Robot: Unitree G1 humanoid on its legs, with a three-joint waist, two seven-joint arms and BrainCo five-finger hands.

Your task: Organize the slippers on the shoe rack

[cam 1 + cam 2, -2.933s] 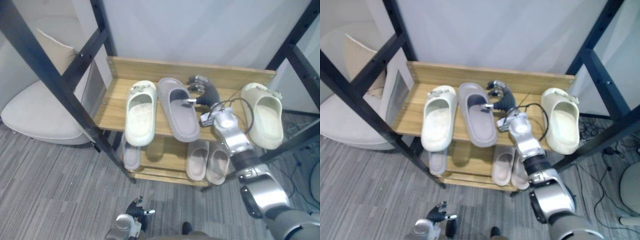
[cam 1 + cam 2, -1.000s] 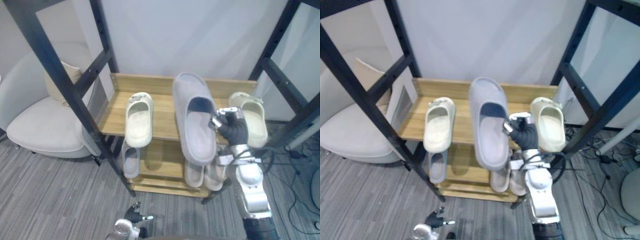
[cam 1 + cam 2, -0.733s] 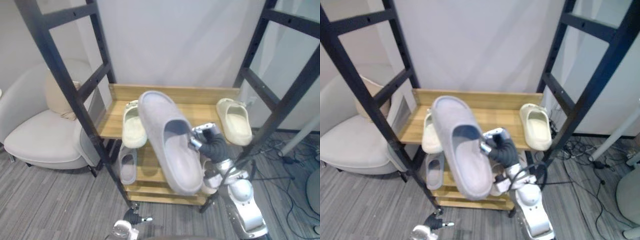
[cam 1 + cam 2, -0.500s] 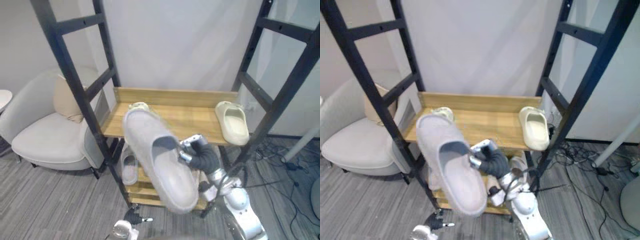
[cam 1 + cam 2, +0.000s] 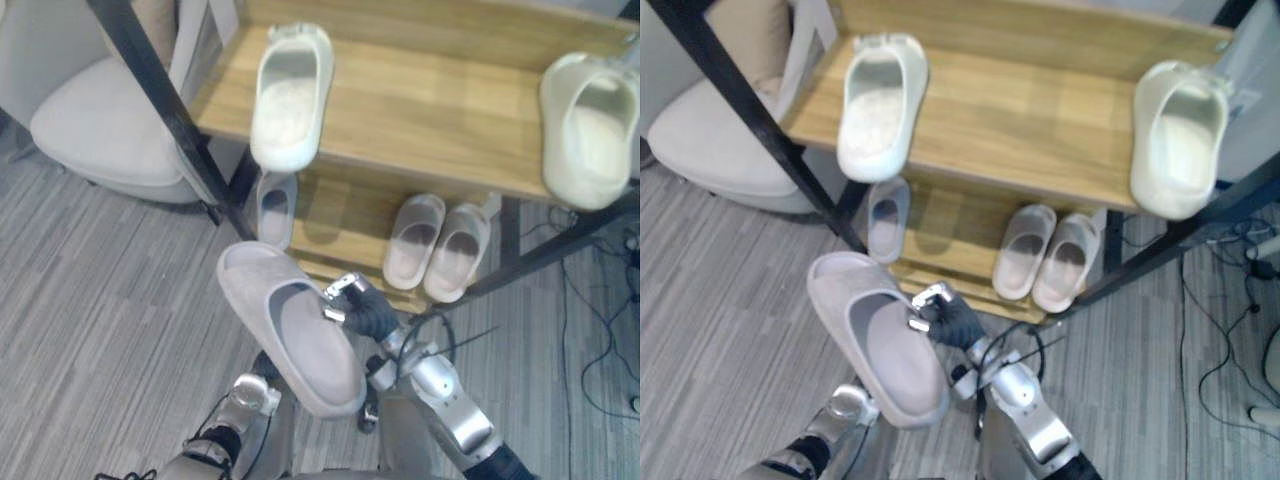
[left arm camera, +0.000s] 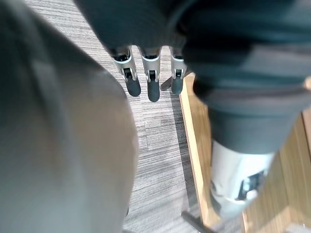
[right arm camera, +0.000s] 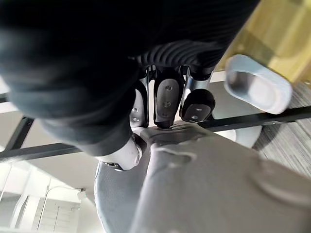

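Low on the near side of the shoe rack [image 5: 420, 110] | right hand [image 5: 366, 313] grips grey slipper [image 5: 295, 345], now lowered off the top shelf | left hand [image 6: 152, 85] relaxed.

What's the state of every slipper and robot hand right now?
large grey slipper: off the rack, held in the air, opening up
right robot hand: shut on the large grey slipper's side
left robot hand: open, idle, hanging low
left cream slipper: top shelf, near end overhanging the front edge
right cream slipper: top shelf, near end overhanging the front edge
small grey slipper: lower shelf, left, alone
beige pair: lower shelf, right, side by side
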